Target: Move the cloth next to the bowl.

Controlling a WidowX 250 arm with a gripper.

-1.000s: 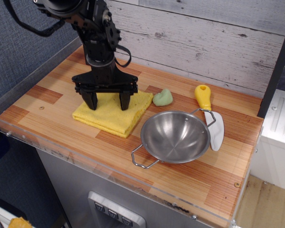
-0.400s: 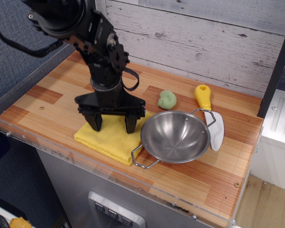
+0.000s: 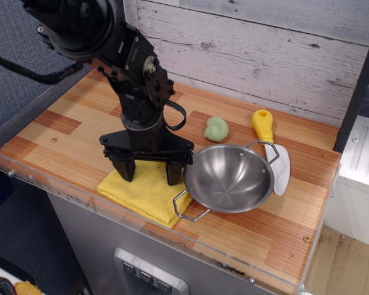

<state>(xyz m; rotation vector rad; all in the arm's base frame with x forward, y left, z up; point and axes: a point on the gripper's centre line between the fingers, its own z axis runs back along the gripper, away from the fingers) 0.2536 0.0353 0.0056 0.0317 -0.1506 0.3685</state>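
Note:
The yellow cloth (image 3: 149,193) lies flat near the table's front edge, just left of the steel bowl (image 3: 230,179), and its right corner reaches under the bowl's front wire handle. My black gripper (image 3: 150,173) points straight down with both fingers spread wide and their tips pressed on the cloth's far part. The bowl stands upright, close to my right finger (image 3: 174,172).
A small pale green lump (image 3: 216,129) sits behind the bowl. A white spatula with a yellow handle (image 3: 265,126) lies at the bowl's right. A clear plastic rim (image 3: 67,196) runs along the table's front edge. A plank wall stands behind.
My gripper has moved toward the front edge and right, dragging the cloth with it up against the bowl. The bowl has shifted slightly right. The green lump has rolled a little.

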